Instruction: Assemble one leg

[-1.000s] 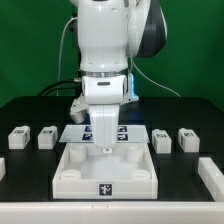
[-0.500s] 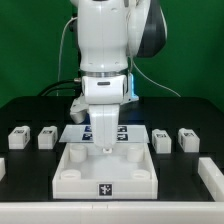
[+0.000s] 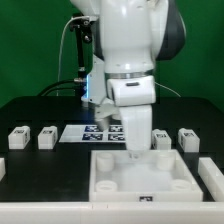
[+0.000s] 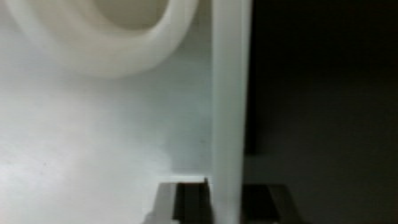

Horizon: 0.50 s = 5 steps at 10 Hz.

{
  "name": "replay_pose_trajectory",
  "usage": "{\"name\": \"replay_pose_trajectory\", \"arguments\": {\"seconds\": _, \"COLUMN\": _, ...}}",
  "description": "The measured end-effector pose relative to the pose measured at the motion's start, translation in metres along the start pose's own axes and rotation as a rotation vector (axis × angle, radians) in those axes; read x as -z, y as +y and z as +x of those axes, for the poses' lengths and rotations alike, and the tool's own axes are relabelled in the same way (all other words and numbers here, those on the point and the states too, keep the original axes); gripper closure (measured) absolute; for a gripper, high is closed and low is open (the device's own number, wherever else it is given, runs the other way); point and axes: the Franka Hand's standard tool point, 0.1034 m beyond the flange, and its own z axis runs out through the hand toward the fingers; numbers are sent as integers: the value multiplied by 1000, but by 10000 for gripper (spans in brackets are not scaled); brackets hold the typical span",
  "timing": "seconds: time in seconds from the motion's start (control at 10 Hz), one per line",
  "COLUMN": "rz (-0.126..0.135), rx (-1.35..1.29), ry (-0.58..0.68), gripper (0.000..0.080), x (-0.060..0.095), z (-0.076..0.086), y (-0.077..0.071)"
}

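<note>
Four small white legs lie on the black table: two at the exterior view's left (image 3: 17, 138) (image 3: 46, 137) and two at its right (image 3: 161, 139) (image 3: 187, 139). My gripper (image 3: 133, 152) touches none of them. It points straight down, shut on the back wall of the large white panel (image 3: 140, 178). In the wrist view the panel's thin wall (image 4: 228, 100) runs between my two dark fingers (image 4: 187, 203), with the gripper (image 4: 226, 202) closed around it. A round corner socket (image 4: 125, 30) of the panel shows nearby.
The marker board (image 3: 92, 132) lies flat behind the panel, partly covered by my arm. White blocks stand at the table's left edge (image 3: 2, 167) and right edge (image 3: 212, 176). A green wall stands behind.
My arm and the panel have both shifted toward the exterior view's right. The panel's back wall stays in my jaws. The legs have not moved.
</note>
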Motion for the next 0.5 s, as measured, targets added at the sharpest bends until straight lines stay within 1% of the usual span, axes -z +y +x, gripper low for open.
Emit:
{"name": "replay_pose_trajectory", "arguments": {"seconds": 0.1, "rz": -8, "rx": -13, "ry": 6, "gripper": 741, "x": -1, "z": 9, "y": 9}}
{"name": "replay_pose_trajectory", "arguments": {"seconds": 0.2, "rz": -8, "rx": -14, "ry": 9, "gripper": 741, "x": -2, "z": 14, "y": 12}}
{"name": "replay_pose_trajectory", "arguments": {"seconds": 0.3, "rz": -7, "rx": -15, "ry": 11, "gripper": 741, "x": -2, "z": 18, "y": 12}}
{"name": "replay_pose_trajectory", "arguments": {"seconds": 0.4, "rz": 3, "rx": -16, "ry": 10, "gripper": 741, "x": -2, "z": 19, "y": 12}}
{"name": "replay_pose_trajectory", "arguments": {"seconds": 0.5, "rz": 5, "rx": -17, "ry": 9, "gripper": 741, "x": -2, "z": 19, "y": 12}}
